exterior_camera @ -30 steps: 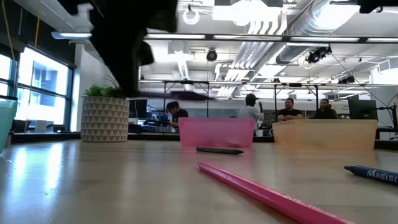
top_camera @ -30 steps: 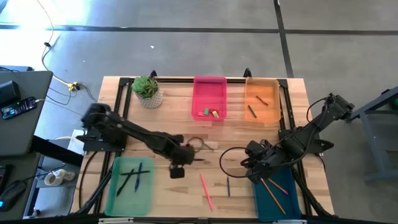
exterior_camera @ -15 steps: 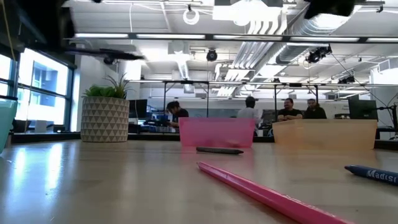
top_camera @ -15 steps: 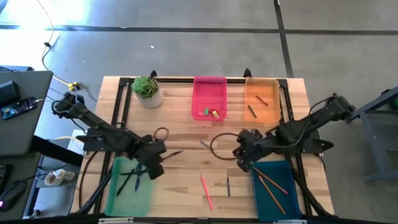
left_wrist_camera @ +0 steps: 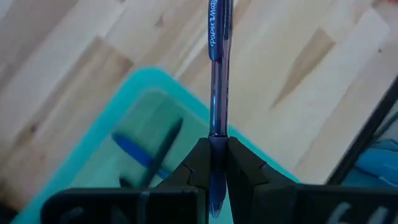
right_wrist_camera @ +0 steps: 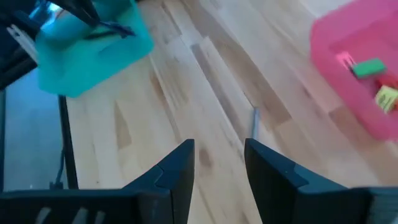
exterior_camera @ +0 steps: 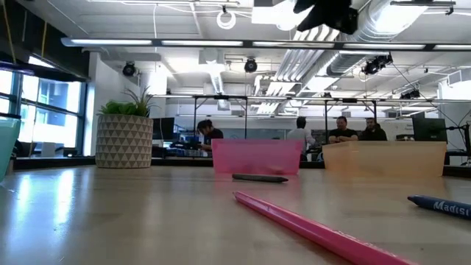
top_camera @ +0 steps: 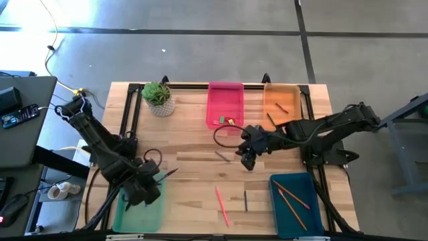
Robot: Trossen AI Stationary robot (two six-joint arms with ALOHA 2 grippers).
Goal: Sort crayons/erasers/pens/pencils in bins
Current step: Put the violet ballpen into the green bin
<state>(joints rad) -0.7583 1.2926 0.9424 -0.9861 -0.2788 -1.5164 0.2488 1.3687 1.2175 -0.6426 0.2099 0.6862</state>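
Observation:
My left gripper [top_camera: 152,181] is shut on a blue pen [left_wrist_camera: 217,74] above the far right corner of the light green bin [top_camera: 139,204], which holds a few dark pens [left_wrist_camera: 149,155]. My right gripper [top_camera: 246,159] is open and empty above the table's middle, just right of a short dark crayon [top_camera: 221,156] that lies flat on the wood and also shows in the right wrist view [right_wrist_camera: 254,121]. A pink pencil [top_camera: 222,204] and a slim dark pen [top_camera: 245,199] lie flat near the front edge. My left gripper pinches the blue pen's barrel near one end [left_wrist_camera: 217,144] between its two fingers. The pen lies along the fingers, and its long part sticks out ahead past the fingertips [top_camera: 168,174]. It is lifted clear above the bin's edge.
The pink bin [top_camera: 225,100] with small erasers [right_wrist_camera: 370,67] and the orange bin [top_camera: 281,107] with crayons stand at the far edge. The dark teal bin [top_camera: 294,207] with pencils is at the front right. A potted plant [top_camera: 159,97] stands far left.
My left gripper has carried the pen from the table's middle toward the left and near edges, ending over the green bin. My right gripper has gone from the teal bin toward the far edge and the left, ending beside the dark crayon.

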